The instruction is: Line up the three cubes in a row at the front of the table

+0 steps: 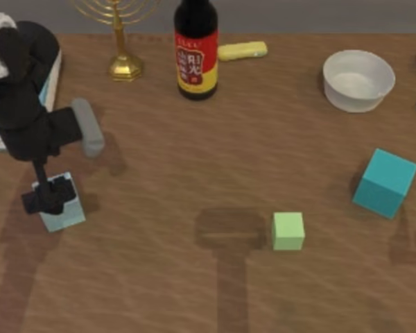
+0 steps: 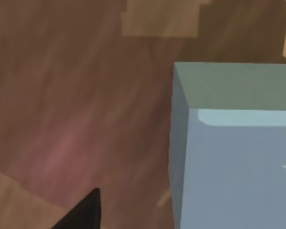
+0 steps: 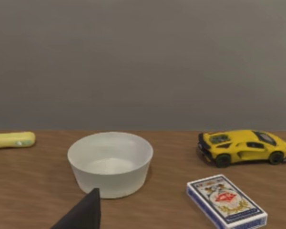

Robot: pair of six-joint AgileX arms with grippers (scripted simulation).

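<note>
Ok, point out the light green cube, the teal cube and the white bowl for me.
light green cube (image 1: 288, 230), top view, on its top face.
teal cube (image 1: 385, 182), top view, on its top face.
white bowl (image 3: 109, 177), right wrist view, on its outer front wall.

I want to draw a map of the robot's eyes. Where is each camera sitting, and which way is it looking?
Top view: above the table, looking down; shows the left arm with its gripper over the pale blue cube.
Left wrist view: on the left arm, looking close at that cube; one dark finger shows.
Right wrist view: on the right arm, facing across the table at the white bowl; one finger shows.
Shared: top and right wrist both see the bowl.
</note>
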